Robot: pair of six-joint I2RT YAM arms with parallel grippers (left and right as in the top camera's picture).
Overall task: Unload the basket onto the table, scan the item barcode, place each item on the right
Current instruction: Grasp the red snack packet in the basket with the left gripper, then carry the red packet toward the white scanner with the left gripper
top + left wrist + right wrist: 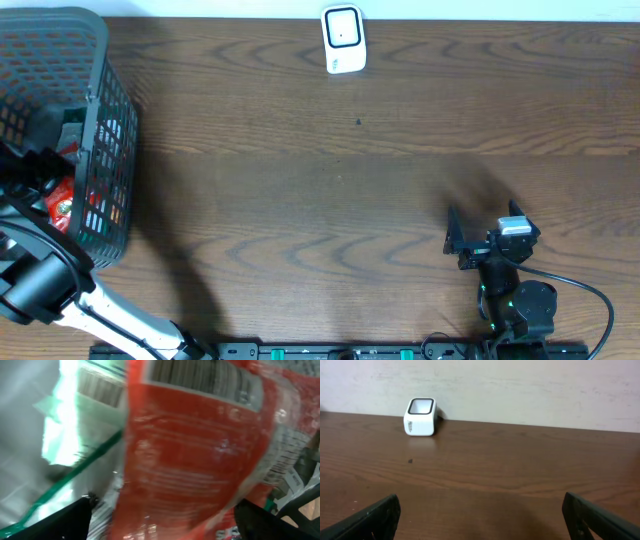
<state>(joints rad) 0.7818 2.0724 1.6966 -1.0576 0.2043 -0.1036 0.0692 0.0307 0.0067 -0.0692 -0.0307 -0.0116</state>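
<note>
My left gripper [162, 520] is down inside the black mesh basket [105, 110], open, its fingers [55, 522] standing wide on either side of a red plastic packet [195, 460]. The packet fills the blurred left wrist view, and a barcode [200, 380] shows near its top. Whether the fingers touch the packet I cannot tell. From overhead the red packet [62, 205] shows through the basket's side beside the left gripper [40, 172]. The white barcode scanner [343, 38] stands at the table's far edge; it appears again as the scanner [421, 416]. My right gripper [462, 240] hangs open and empty near the front right.
A white and green packet [85, 405] with its own barcode lies beside the red one in the basket. The basket holds other packets too. The brown wooden table [330, 180] lies between basket and scanner, with a pale wall [520, 385] behind it.
</note>
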